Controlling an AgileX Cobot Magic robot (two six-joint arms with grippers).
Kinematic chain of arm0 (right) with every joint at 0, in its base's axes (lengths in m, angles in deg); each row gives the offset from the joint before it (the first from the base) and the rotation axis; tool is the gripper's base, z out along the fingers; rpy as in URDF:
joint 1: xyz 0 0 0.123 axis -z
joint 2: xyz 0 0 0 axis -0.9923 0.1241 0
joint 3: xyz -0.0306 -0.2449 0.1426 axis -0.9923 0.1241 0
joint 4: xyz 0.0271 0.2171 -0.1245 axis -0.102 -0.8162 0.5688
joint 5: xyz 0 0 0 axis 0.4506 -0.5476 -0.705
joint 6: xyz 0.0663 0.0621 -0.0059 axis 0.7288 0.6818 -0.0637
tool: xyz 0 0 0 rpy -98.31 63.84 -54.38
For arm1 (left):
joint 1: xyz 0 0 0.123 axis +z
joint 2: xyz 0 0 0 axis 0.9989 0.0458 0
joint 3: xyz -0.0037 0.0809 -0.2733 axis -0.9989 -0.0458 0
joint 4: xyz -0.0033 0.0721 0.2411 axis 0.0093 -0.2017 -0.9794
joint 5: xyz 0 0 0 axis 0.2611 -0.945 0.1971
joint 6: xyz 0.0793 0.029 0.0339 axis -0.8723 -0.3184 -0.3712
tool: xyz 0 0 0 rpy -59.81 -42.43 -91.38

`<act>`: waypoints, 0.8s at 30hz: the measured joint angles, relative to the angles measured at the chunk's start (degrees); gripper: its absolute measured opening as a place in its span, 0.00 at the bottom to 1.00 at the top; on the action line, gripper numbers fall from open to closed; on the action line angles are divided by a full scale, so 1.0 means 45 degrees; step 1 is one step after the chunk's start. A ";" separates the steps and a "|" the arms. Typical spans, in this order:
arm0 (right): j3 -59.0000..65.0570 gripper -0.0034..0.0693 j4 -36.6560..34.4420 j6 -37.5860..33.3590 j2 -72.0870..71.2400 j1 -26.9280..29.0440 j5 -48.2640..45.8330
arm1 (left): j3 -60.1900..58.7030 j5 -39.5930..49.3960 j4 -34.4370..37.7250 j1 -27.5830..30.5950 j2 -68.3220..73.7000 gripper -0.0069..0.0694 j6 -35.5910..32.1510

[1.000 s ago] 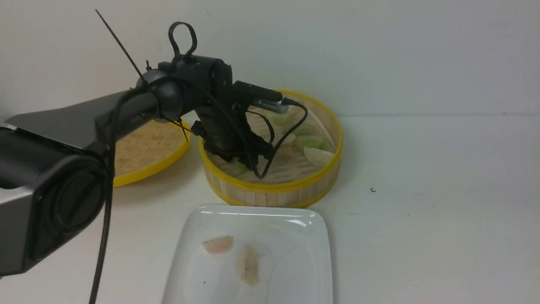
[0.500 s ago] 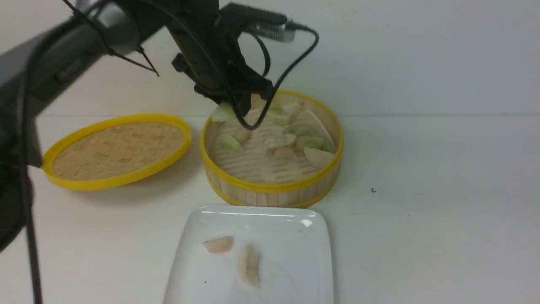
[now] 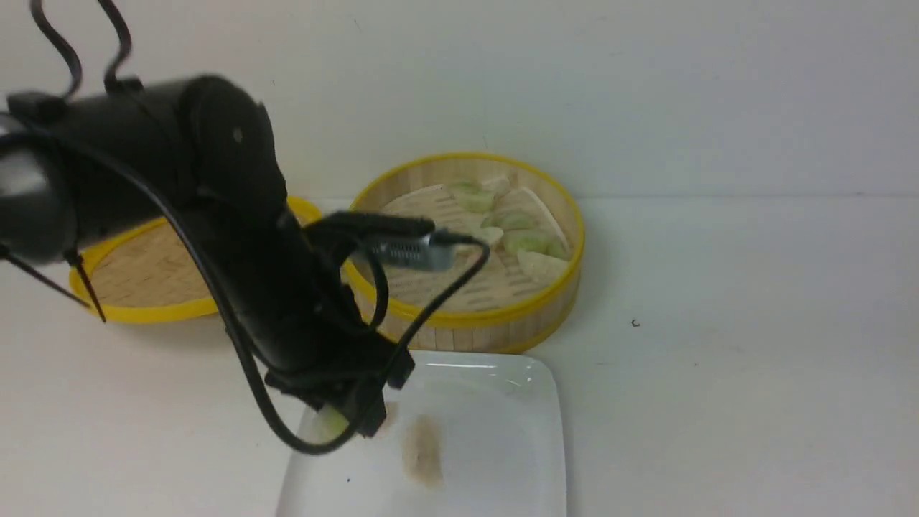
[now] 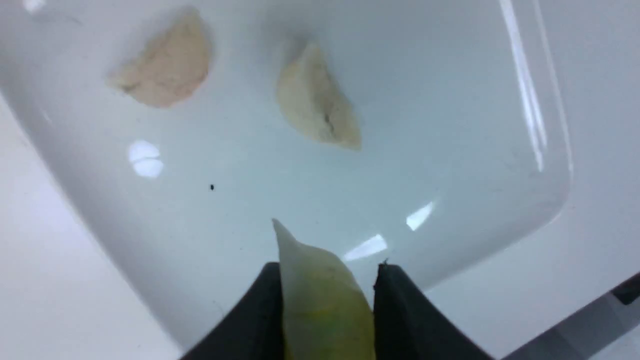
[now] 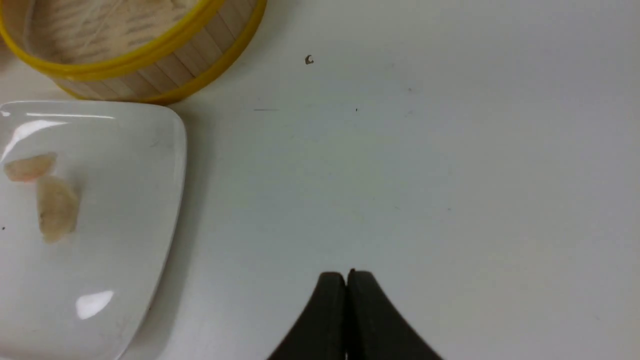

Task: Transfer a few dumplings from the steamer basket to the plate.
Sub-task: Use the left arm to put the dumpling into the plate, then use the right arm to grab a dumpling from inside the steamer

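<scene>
The left tool (image 3: 350, 422) hangs low over the near-left part of the plate (image 3: 502, 445), in the lower middle of the front view. Its two dark fingers are clamped on a pale green dumpling (image 4: 320, 300), whose pointed tip sticks out past the fingertips above the glossy white surface. I can't tell whether that tip touches the plate.

Two dumplings already lie on the plate: a pinkish dumpling (image 4: 167, 75) and a cream dumpling (image 4: 317, 107), near each other but not touching. In the front view the arm hides most of the pinkish one.

The steamer basket (image 3: 467, 316) stands just behind the plate, at the centre of the frame, nearly touching its far edge. Several dumplings (image 3: 528, 240), green and whitish, sit bunched toward the back and right of its slatted floor. The flat woven lid (image 3: 143, 273) lies on the desk (image 3: 718, 359) to the left of the basket, partly hidden by the arm.

The right tool (image 5: 346, 275) shows only in its own wrist view, its fingers pressed together with nothing between them, over bare desk to the right of the plate. A small dark speck (image 3: 635, 323) lies on the desk right of the basket.
</scene>
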 joint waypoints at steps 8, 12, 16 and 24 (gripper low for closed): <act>-0.0104 0.03 -0.0286 -0.0986 0.0228 0.0000 0.0000 | -0.1353 -0.2179 0.0128 -0.0149 0.1446 0.56 -0.0706; -0.1027 0.03 -0.0931 -0.2077 0.1244 -0.0072 -0.0220 | -0.1217 -0.2062 0.0200 -0.0176 0.1559 0.76 -0.0708; -0.2379 0.03 -0.1642 -0.2919 0.2781 -0.0631 -0.0548 | -0.0717 -0.1600 -0.0073 -0.0079 0.1137 0.72 -0.0537; -0.6406 0.04 -0.0125 -0.2197 0.8397 -0.4374 -0.0540 | -0.0813 -0.1367 -0.1079 0.0834 -0.2927 0.11 0.0123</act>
